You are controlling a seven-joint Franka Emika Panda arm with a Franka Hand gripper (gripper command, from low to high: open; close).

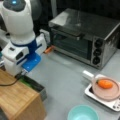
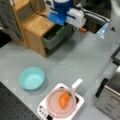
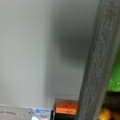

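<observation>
My gripper (image 1: 22, 72) hangs from the white and blue hand, hovering above the open grey drawer (image 1: 37, 87) of a wooden cabinet (image 1: 15, 100). In a front view the gripper (image 2: 61, 27) sits over the drawer (image 2: 53, 40), right above a green item (image 2: 60, 30) inside it. Its fingers are hidden by the hand. The wrist view shows no fingers, only the drawer's dark front rim (image 3: 96, 65), a green item (image 3: 115, 75) and yellow pieces (image 3: 105, 115) inside it.
A carrot (image 1: 105, 84) lies in a pink pan (image 1: 107, 93) atop a white burner (image 1: 100, 98). A teal bowl (image 1: 82, 113) stands near the front, a toaster oven (image 1: 85, 37) at the back. A small orange item (image 1: 49, 49) lies beside the oven.
</observation>
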